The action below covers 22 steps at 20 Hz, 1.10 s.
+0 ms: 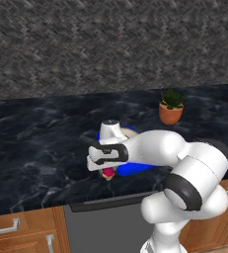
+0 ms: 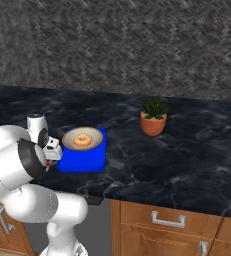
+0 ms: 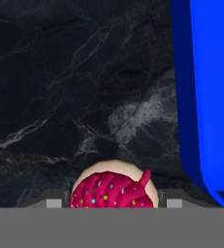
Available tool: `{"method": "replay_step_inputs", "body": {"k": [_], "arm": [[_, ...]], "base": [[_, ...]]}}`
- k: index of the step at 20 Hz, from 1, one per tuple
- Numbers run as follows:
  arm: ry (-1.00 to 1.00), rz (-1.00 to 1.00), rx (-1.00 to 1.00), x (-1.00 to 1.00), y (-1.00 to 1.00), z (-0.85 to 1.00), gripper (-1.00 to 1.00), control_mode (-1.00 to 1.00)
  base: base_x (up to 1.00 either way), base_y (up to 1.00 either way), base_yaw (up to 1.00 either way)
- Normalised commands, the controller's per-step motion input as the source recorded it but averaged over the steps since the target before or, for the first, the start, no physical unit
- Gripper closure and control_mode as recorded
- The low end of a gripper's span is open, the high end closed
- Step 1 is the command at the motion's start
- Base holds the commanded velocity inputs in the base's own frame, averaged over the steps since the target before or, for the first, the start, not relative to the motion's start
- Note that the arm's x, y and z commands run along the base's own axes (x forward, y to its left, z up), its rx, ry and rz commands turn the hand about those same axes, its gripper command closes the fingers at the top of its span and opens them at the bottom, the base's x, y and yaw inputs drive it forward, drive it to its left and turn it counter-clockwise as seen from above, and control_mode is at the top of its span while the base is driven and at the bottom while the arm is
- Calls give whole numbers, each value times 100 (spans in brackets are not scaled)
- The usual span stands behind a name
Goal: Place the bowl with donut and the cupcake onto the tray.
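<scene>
Blue is the tray (image 2: 82,157), flat and rectangular with rounded corners, lying on the black marble desk (image 2: 187,160) near its front edge; the tan bowl (image 2: 82,138) rests on the far part of the tray, and the orange-tan donut (image 2: 82,140) lies in the middle of the bowl; in the left base view the tray (image 1: 135,169) is mostly hidden behind the white arm, with a bit of the bowl's rim just showing above the forearm; the cupcake (image 1: 108,173) with its pink-magenta top sits on the desk just beside the tray's left edge, directly under the hand; in the hand view the cupcake (image 3: 114,186) is at the bottom centre, its sprinkled magenta top over a pale base, and the tray's edge (image 3: 205,97) runs along the right side, near the cupcake but apart from it; the end effector (image 3: 114,202) stands low over the cupcake, one finger tip at each side of it; the jaws look closed in around the cupcake, partly wide, but whether the tips really press on it I cannot tell, because only small grey parts of them are visible; a terracotta pot with a green plant (image 2: 153,117) stands further back on the desk, well apart from the tray.
</scene>
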Motion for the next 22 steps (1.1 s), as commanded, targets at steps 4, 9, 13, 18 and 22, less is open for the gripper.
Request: {"method": "replay_step_inputs", "body": {"k": [4,9,13,18,22], "arm": [[-2,0,0,0,0,58,100,-100],[-1,0,0,1,-5,45,100,-100],[0,0,0,25,-50,15,100,-100],[0,0,0,30,-60,0,100,-100],[0,0,0,21,-47,0,100,-100]], "base": [[0,0,0],[0,0,0],[0,0,0],[0,0,0],[0,0,0]]}}
